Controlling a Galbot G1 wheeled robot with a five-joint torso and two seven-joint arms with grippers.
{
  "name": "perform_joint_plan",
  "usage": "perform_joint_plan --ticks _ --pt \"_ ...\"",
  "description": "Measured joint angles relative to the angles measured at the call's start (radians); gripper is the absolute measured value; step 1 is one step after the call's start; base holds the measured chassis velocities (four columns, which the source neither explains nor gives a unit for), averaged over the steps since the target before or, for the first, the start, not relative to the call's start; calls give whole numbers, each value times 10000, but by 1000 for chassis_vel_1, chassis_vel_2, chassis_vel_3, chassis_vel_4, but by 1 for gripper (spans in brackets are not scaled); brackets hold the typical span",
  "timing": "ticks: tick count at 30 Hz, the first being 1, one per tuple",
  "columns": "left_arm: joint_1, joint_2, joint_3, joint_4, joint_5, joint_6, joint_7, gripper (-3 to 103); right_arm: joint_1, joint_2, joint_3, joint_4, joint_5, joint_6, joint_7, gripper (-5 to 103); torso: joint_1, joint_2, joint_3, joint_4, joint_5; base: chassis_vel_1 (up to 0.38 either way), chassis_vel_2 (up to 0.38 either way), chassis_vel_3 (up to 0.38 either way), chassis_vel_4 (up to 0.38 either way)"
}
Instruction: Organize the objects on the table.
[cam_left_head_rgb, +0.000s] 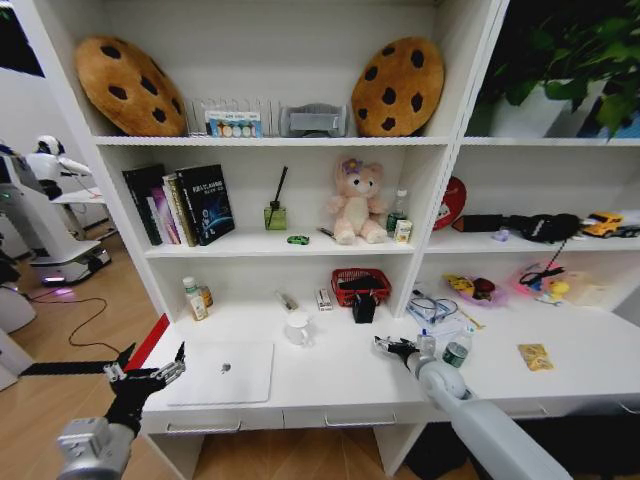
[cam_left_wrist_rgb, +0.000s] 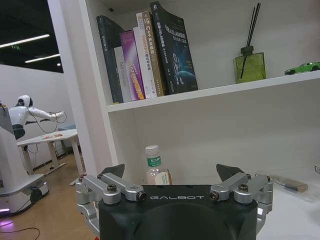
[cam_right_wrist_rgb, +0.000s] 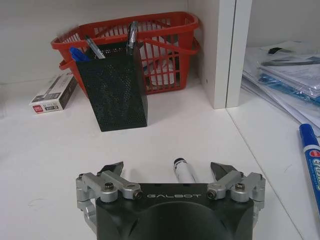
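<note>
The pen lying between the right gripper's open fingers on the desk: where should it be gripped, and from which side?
Probably mid-barrel, from above. The pen lies flat on the white table, its dark tip toward the black mesh pen holder, already centred between the right gripper's spread fingers. Closing across the round barrel suits its lengthwise pose; how much barrel lies under the gripper is hidden.

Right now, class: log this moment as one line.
left gripper: open, hovering by laptop | right gripper: open around pen on table
</note>
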Motion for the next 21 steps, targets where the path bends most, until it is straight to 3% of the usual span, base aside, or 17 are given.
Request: perform_joint_plan --ticks 8,9,11,12,14,15,17,21 --pt "0 0 0 0 0 0 0 100 -110 -207 105 -80 -39 51 -305 65 -1 1 -1 -3 -3 0 0 0 0" --pt "0 0 0 0 0 0 0 100 -110 -207 105 -80 -39 51 -305 65 -1 1 -1 -3 -3 0 0 0 0" --pt "0 0 0 0 0 0 0 100 -165 -225 146 -32 -37 64 -310 54 -1 1 -1 -3 -2 0 0 0 0" --pt "0 0 0 0 0 0 0 100 -165 -225 146 -32 -37 64 -310 54 -1 1 -1 -3 -2 0 0 0 0" --pt "0 0 0 0 0 0 0 100 -226 -238 184 53 -34 69 -310 44 -1 0 -1 -2 1 0 0 0 0" --pt "0 0 0 0 0 0 0 100 -226 -238 184 53 -34 69 -310 44 -1 0 -1 -2 1 0 0 0 0" --pt "0 0 0 0 0 0 0 100 -230 -240 186 69 -22 68 -307 33 -1 0 0 -2 1 0 0 0 0" --pt "0 0 0 0 0 0 0 100 -216 -232 185 69 -13 66 -298 27 0 0 0 -2 1 0 0 0 0"
